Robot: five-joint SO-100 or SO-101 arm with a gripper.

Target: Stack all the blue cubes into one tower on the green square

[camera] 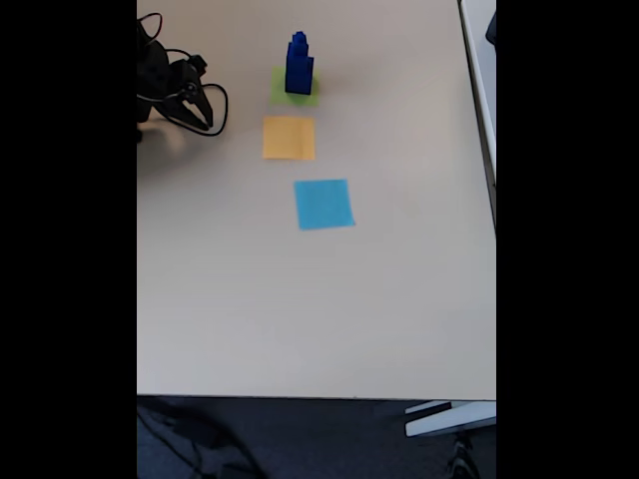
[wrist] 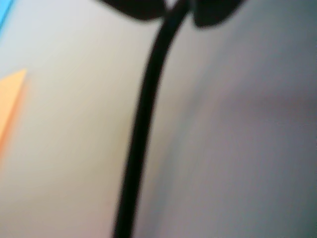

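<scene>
three paper squares (camera: 323, 204) on beige table (camera: 300, 319), dark floor (camera: 300, 439), perhaps carpet

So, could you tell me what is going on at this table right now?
In the fixed view the blue cubes stand as one tower on the green square. The orange square and the light blue square lie bare further along the table. The gripper sits apart at the left, holding nothing; its jaws look slightly parted.
</scene>
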